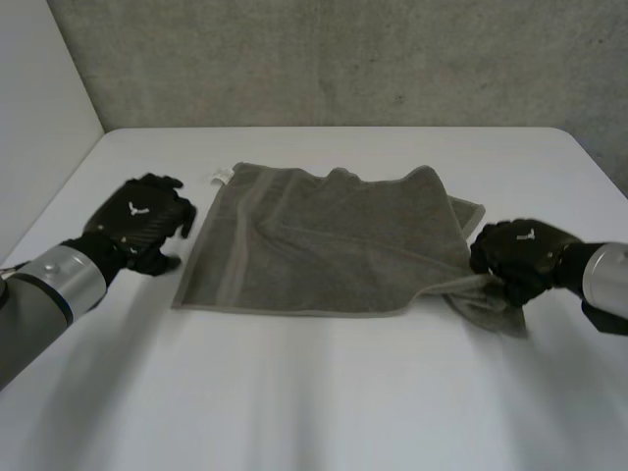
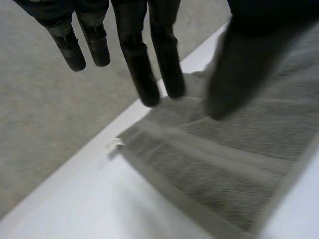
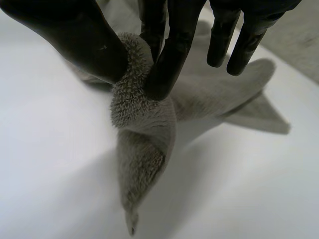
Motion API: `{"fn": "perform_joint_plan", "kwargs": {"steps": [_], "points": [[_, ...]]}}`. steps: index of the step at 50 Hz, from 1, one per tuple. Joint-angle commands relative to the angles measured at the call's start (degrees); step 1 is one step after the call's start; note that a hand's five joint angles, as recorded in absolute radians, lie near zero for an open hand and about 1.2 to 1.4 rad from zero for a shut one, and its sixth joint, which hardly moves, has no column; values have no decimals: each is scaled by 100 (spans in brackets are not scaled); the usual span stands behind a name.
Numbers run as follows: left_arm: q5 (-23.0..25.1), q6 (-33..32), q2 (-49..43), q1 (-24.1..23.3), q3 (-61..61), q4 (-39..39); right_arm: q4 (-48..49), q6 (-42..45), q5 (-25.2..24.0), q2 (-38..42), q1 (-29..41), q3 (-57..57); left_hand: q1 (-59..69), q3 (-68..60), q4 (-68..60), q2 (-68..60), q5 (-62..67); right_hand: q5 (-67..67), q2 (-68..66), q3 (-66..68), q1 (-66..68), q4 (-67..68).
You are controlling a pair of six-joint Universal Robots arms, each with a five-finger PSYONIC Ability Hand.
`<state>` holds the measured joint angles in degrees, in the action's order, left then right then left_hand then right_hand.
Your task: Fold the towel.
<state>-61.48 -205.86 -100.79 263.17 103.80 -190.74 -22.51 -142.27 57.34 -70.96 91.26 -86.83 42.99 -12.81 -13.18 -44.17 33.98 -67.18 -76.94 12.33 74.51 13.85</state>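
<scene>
Towel (image 1: 329,240): long axis left-right on your counter (image 1: 314,392).
Right hand (image 1: 518,253): fingers pinch its near-right corner.
Left hand (image 1: 142,221): fingers relaxed, beside left edge.

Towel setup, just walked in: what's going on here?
The robot is working on a grey towel on the white table. Its right hand pinches a bunched bit of the towel's near right corner between thumb and fingers. The left hand is open beside the towel's left edge, holding nothing. The towel lies mostly spread out, rumpled toward its right side.
</scene>
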Motion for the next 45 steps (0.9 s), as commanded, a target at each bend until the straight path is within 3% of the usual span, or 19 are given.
{"fn": "perform_joint_plan", "kwargs": {"steps": [1,3,9,16,29,45], "points": [[136,2,-441,-187,18,19,545,-1301,40,12,15,719,-1696,281,318,1814,-1795,-282,-306,-233,549,-385],[118,-24,-756,-458,-35,-147,677,-1521,67,64,15,860,-1680,281,318,1797,-1778,-282,-306,-233,549,-385],[-40,-33,-1048,-644,-53,-587,845,-1840,399,302,32,1308,-1629,281,318,1747,-1728,-282,-306,-233,549,-385],[-716,-42,-1609,-907,-201,-1237,862,-2077,928,644,252,1748,-1478,281,318,1595,-1576,-282,-306,-233,549,-385],[-1182,-51,-2357,-1215,-711,-1422,871,-2560,954,1084,287,2179,-1444,281,318,1562,-1543,-282,-306,-233,549,-385],[-1217,-51,-2603,-1506,-852,-1405,898,-2788,1051,1348,305,2522,-569,281,318,687,-668,-282,-306,-233,549,-385]]}}
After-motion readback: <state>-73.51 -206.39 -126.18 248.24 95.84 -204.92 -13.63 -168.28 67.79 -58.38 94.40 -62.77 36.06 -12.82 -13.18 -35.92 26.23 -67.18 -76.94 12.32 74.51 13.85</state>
